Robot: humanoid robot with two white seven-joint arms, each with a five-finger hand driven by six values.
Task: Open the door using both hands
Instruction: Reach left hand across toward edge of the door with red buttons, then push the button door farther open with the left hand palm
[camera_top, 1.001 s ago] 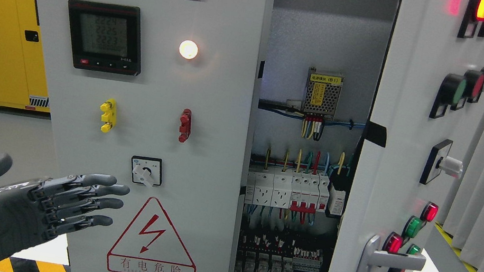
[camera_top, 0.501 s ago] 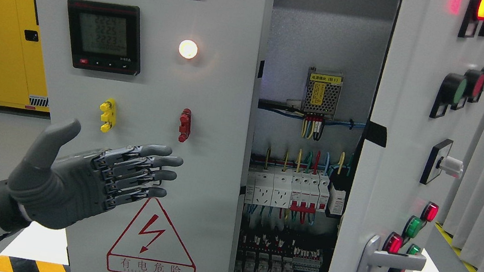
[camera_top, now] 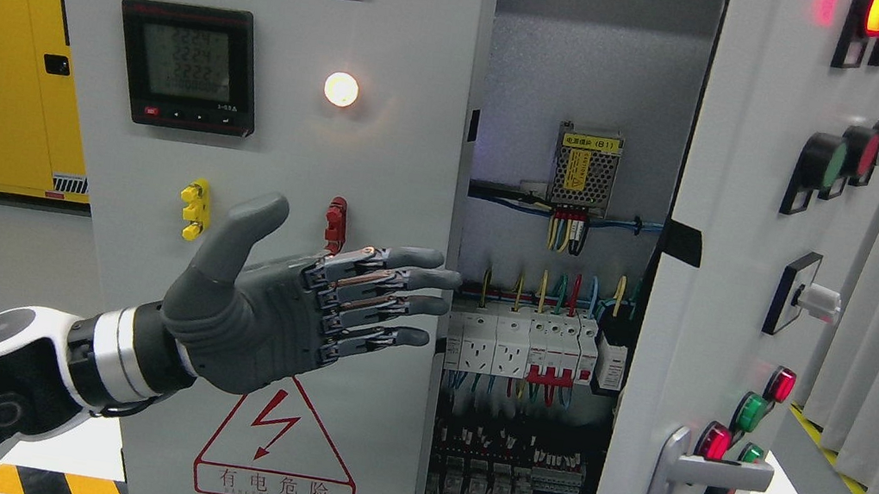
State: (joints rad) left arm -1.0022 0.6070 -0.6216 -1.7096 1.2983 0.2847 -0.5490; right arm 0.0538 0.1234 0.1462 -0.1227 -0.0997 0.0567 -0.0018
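The right door (camera_top: pixel 707 322) of the grey cabinet stands swung open, its handle (camera_top: pixel 674 483) low near its free edge, baring wiring and breakers (camera_top: pixel 533 348). The left door (camera_top: pixel 277 170) is shut, with lamps and a meter (camera_top: pixel 188 66). The left hand (camera_top: pixel 290 312) hovers before its right edge, fingers (camera_top: pixel 409 277) straight and spread, holding nothing.

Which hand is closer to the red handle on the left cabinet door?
Left. The left hand is open, its fingers stretched out just below and right of the red handle. The right hand is out of view.
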